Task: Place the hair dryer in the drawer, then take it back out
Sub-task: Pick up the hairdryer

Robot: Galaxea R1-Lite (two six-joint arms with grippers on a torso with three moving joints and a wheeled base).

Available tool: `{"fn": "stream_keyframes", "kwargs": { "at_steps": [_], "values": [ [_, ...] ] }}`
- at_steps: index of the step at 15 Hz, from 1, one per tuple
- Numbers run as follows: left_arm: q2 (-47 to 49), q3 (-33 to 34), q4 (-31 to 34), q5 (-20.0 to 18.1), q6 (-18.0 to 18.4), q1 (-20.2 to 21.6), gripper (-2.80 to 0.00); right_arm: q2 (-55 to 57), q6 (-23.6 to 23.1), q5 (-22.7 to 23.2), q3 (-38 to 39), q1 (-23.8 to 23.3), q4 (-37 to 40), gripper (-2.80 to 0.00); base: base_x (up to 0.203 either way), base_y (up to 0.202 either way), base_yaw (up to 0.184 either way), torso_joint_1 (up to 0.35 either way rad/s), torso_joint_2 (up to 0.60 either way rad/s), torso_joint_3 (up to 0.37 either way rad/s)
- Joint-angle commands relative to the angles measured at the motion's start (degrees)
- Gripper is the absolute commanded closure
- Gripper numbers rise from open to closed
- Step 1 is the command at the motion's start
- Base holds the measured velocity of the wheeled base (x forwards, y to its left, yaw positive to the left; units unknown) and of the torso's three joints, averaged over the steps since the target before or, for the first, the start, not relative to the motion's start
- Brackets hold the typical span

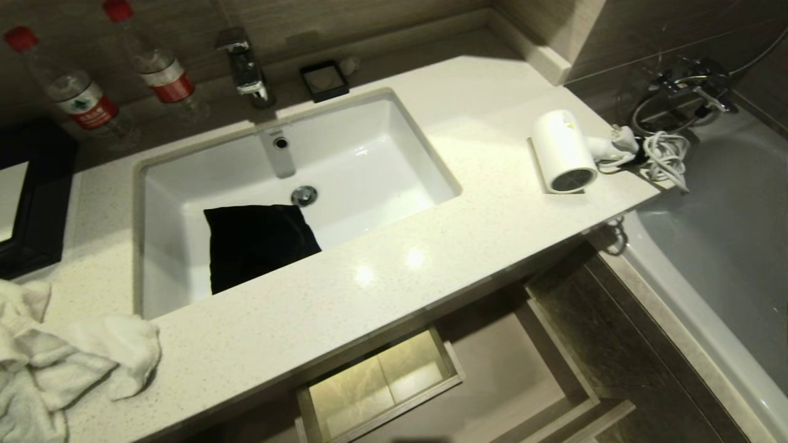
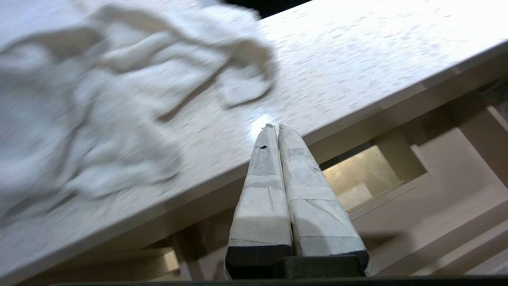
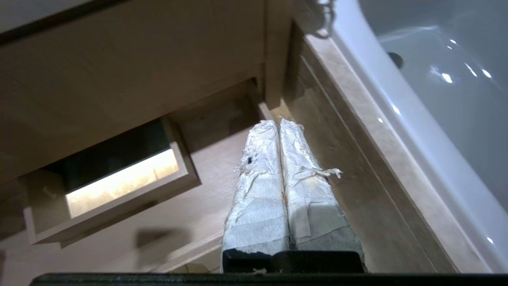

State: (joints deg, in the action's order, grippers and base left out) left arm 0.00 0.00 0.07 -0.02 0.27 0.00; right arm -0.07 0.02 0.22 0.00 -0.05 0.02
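Left gripper (image 2: 276,128): shown only in its own wrist view, held low at the near edge of the countertop (image 1: 431,258) on the left side, its taped fingers pressed together with nothing between them.

Right gripper (image 3: 279,121): shown only in its own wrist view, held low on the right beside the pulled-out drawer (image 3: 214,178), its taped fingers likewise pressed together and empty.

Drawer (image 1: 511,375): found already pulled out below the near edge of the countertop, with the boxed cut-out (image 1: 378,381) in its floor lit from beneath.

Towel (image 1: 55,363): left crumpled on the near left corner of the countertop, just beside the left gripper's position.

Sink (image 1: 394,154): set into the middle of the countertop, with a black pouch (image 1: 255,243) lying in its basin.

Hair dryer (image 1: 563,151): laid on its side at the far right end of the countertop, well apart from both grippers and above and beyond the drawer.

Long axis: the barrel is run from far to near, the dark grille end turned toward the near edge, while the handle and bundled cord (image 1: 668,157) are trailed off to the right toward the bathtub (image 1: 726,246).

Nearer arm: the right one is judged closer, so a reach up, away and rightward would be called for, with the jaws spread first.

Faucet (image 1: 246,67) and two bottles (image 1: 92,101): stood at the far edge, clear of that path.
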Motion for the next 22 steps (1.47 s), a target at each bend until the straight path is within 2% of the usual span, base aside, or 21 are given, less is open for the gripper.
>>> {"fn": "stream_keyframes", "kwargs": {
  "at_steps": [1,10,12,14,16,18,22],
  "values": [
    [0.0,0.0,0.0,0.0,0.0,0.0,0.0,0.0,0.2,-0.1,0.1,0.0,0.1,0.0,0.0,0.001,-0.104,0.003,0.01,0.009],
    [0.0,0.0,0.0,0.0,0.0,0.0,0.0,-0.1,-0.6,-0.2,0.1,0.0,-0.3,0.0,0.0,0.0,0.0,0.0,0.0,0.0],
    [0.0,0.0,0.0,0.0,0.0,0.0,0.0,0.8,-0.9,0.1,-3.7,0.0,0.0,0.0,0.0,0.0,0.0,0.0,0.0,0.0],
    [0.0,0.0,0.0,0.0,0.0,0.0,0.0,4.2,-1.1,-0.3,-14.4,0.0,4.5,0.0,0.0,0.0,0.0,0.0,0.0,0.0],
    [0.0,0.0,0.0,0.0,0.0,0.0,0.0,9.8,-1.5,-0.5,-26.9,-0.1,12.3,0.0,0.0,0.0,0.0,0.0,0.0,0.0],
    [-0.1,0.0,0.0,0.0,0.0,0.0,0.0,19.2,-2.2,-0.6,-41.8,-0.2,20.8,0.0,0.0,0.0,0.0,0.0,0.0,0.0],
    [0.0,0.1,0.0,0.0,0.0,0.0,0.0,40.6,-3.6,-0.7,-64.9,-0.3,34.0,0.0,0.0,0.0,0.0,0.0,0.0,0.0]
  ]
}}
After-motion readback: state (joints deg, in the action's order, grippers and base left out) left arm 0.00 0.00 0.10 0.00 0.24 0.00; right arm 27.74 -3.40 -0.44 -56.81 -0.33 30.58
